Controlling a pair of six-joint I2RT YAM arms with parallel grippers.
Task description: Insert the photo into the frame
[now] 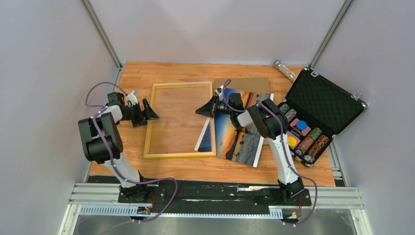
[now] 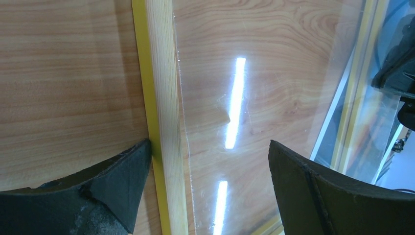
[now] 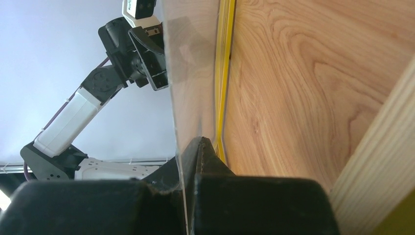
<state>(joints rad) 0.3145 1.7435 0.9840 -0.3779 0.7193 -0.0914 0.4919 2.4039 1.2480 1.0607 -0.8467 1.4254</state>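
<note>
Yellow frame [image 1: 178, 155] lies flat with no print in it. Photo [image 1: 240, 134] is outside, partly under its right rail. Left gripper [image 1: 151, 112] is spread wide over the left rail. Right gripper [image 1: 199, 111] is clamped on the pane [image 2: 254, 73]. Insertion not started.

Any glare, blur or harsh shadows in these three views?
Left wrist: two strip-light reflections glare off the pane in the frame; the left gripper looks soft. Right wrist: the right gripper, shut on the pane's edge, looms dark and blurred. Top: even light, soft shadows, no strong glare.
</note>
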